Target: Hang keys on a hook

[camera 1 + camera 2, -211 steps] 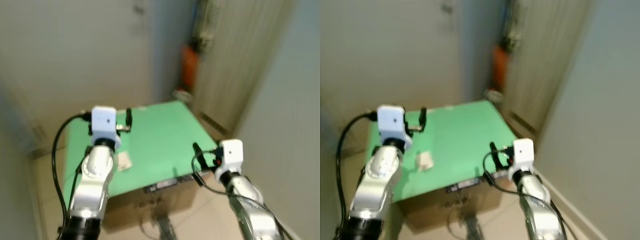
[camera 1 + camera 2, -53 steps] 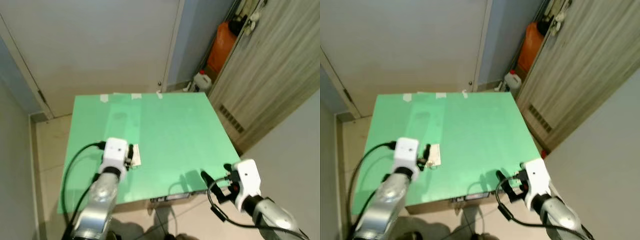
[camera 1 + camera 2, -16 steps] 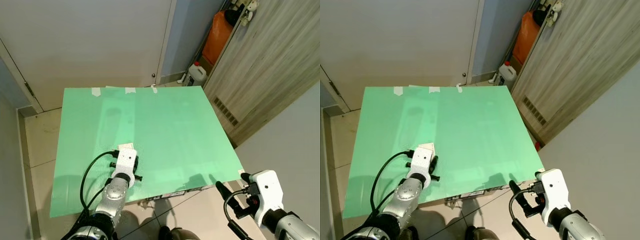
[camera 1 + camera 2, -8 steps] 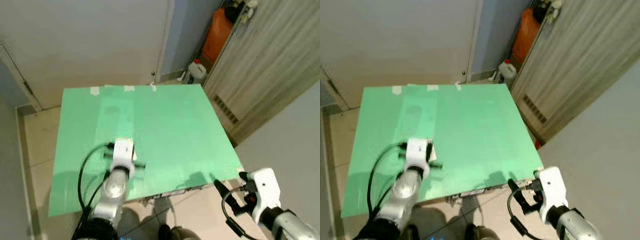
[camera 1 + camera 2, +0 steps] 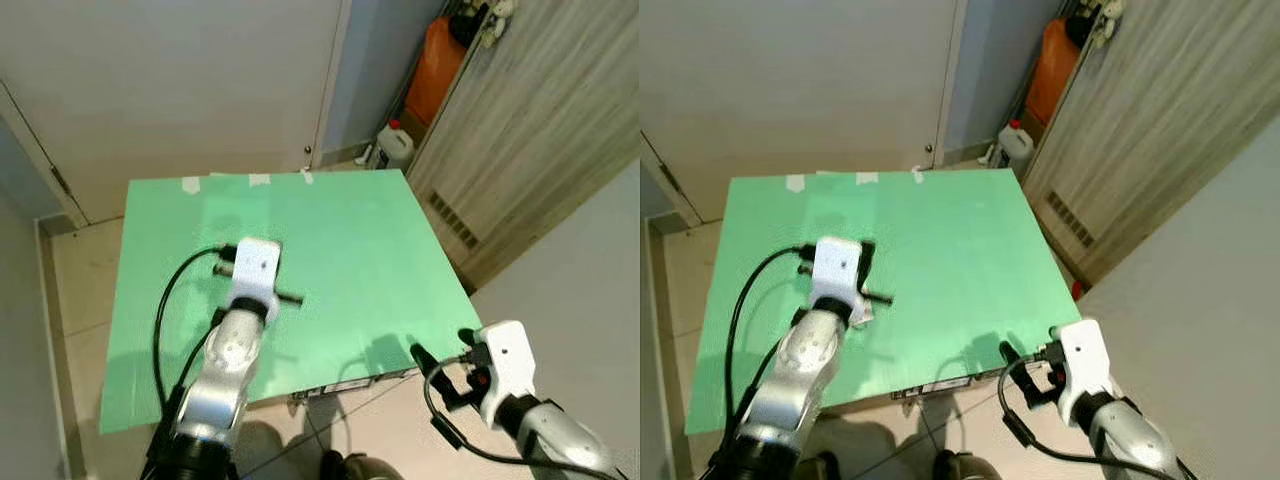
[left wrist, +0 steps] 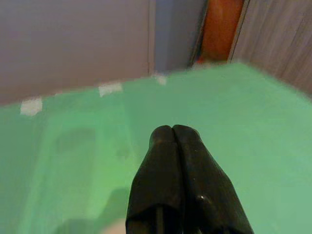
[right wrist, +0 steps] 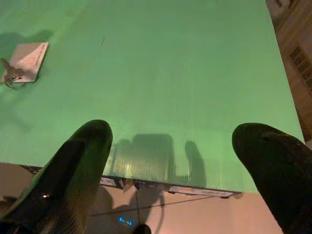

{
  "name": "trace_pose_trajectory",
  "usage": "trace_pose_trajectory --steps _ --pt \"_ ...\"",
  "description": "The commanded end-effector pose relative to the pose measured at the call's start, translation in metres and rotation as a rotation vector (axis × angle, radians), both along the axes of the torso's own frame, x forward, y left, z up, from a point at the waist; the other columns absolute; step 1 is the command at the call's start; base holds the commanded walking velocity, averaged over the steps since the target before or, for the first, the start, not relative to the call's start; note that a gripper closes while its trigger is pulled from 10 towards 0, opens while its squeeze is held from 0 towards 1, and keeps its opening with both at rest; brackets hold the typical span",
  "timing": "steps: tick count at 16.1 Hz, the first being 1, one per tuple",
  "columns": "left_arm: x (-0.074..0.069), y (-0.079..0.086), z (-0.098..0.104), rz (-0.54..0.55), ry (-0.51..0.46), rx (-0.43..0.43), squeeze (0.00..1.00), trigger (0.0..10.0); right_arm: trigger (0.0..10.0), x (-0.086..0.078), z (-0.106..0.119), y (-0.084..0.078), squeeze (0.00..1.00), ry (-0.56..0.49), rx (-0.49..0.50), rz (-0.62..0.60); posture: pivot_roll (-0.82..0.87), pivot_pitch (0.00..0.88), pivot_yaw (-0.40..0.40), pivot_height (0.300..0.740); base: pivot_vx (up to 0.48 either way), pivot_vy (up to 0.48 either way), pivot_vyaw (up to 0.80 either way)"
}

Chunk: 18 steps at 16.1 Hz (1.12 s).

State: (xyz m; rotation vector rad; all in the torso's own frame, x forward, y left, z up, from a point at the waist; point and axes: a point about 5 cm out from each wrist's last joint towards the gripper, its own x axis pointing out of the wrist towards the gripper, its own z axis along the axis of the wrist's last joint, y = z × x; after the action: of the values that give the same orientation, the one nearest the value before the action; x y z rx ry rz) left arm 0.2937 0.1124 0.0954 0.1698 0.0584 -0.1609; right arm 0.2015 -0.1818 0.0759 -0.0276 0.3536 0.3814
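A bunch of keys [image 7: 9, 75] lies on the green table [image 5: 350, 250], next to a white tag [image 7: 27, 54], near the table's front left. My left gripper [image 6: 173, 130] is shut with nothing between its fingers. It hovers above the table's left half and points toward the far edge. Its white wrist block [image 5: 255, 265] hides the spot beneath it in the eye views. My right gripper [image 7: 170, 141] is open and empty. It hangs just off the table's front right corner [image 5: 440, 345], facing across the table toward the keys.
A pale door [image 5: 180, 90] stands behind the table, and a wood-grain cupboard wall [image 5: 540, 130] runs along the right. An orange container [image 5: 440, 70] and a white bottle [image 5: 395, 145] sit on the floor in the far corner. Tape pieces [image 5: 258, 180] mark the table's far edge.
My left arm has come down lower over the table's left half. The right gripper has come down closer to the front right corner.
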Motion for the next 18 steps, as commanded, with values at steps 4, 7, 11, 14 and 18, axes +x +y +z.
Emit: trace_pose_trajectory --steps 4,7,11,14,18 --pt "-0.002 -0.023 -0.010 -0.108 0.084 0.134 0.00 10.0 10.0 0.008 -0.010 0.002 0.00 0.002 -0.007 -0.009 -0.09 0.101 -0.115 0.740 0.000 0.000 0.00" --pt "0.004 -0.026 -0.012 -0.125 0.090 0.166 0.00 10.0 10.0 0.013 -0.012 0.005 0.00 -0.012 0.004 -0.011 -0.09 0.083 -0.109 0.740 0.000 0.000 0.00" --pt "0.014 -0.027 -0.013 -0.127 0.094 0.187 0.00 10.0 10.0 0.012 -0.015 0.002 0.00 -0.012 -0.002 -0.007 -0.09 0.074 -0.120 0.740 0.000 0.000 0.00" --pt "0.012 -0.015 -0.026 -0.048 0.144 0.087 0.00 10.0 10.0 0.013 -0.016 0.000 0.00 -0.015 -0.009 -0.006 -0.10 0.078 -0.123 0.740 0.000 0.000 0.00" --pt "0.007 -0.007 -0.047 -0.006 0.197 0.048 1.00 10.0 10.0 0.012 -0.016 -0.003 0.00 -0.011 -0.015 -0.002 -0.11 0.089 -0.136 0.740 0.000 0.000 0.00"
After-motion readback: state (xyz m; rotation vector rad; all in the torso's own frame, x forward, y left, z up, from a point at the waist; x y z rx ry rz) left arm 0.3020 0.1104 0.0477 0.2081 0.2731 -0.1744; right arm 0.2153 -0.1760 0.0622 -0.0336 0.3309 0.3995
